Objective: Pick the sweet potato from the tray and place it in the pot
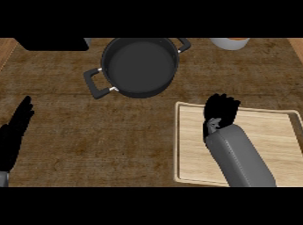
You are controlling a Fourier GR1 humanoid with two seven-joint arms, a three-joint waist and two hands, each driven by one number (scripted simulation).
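Right hand (221, 110) sits over the upper-left corner of the tray (270, 145), toward four o'clock from the view's centre, its black fingers curled downward. From here I cannot see the sweet potato at all: none shows on the bare wood of the tray, and none lies inside the pot (139, 67). My reading is that it is hidden under that curled hand, either just grasped or about to be, though I cannot tell whether the fingers actually hold anything.

Left hand (8, 136) rests at nine o'clock by the view's edge, fingers straight and relaxed, holding nothing.

So I judge the task early: the pot is still empty, and the lift, the carry toward twelve o'clock and the release all remain.

For materials, the tray is a pale, flat wooden rectangle with a raised lighter rim and rounded corners. The pot is round, dark grey and matte inside, with two black looped handles at its sides. Under both lies the bench (82, 127), a brown, coarse-grained surface with fine streaks.
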